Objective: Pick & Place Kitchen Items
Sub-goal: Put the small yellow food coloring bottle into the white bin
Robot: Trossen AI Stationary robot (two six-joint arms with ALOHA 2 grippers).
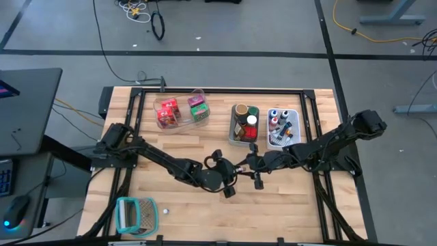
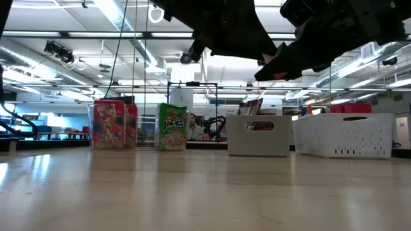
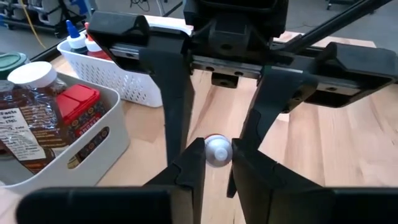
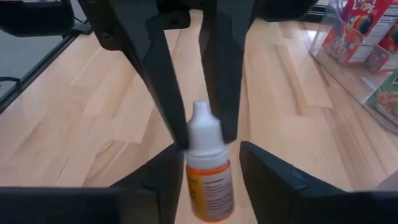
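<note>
One green "JACKS" packet (image 2: 172, 127) upright.

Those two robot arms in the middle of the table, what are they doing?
They are meeting above the table with one small dropper bottle between them. The left gripper pinches the bottle by its white cap. The right gripper has its fingers open on either side of the bottle's body. It looks like a hand-over in mid-air. Most other kitchen items sit in bins along the far edge.
</note>
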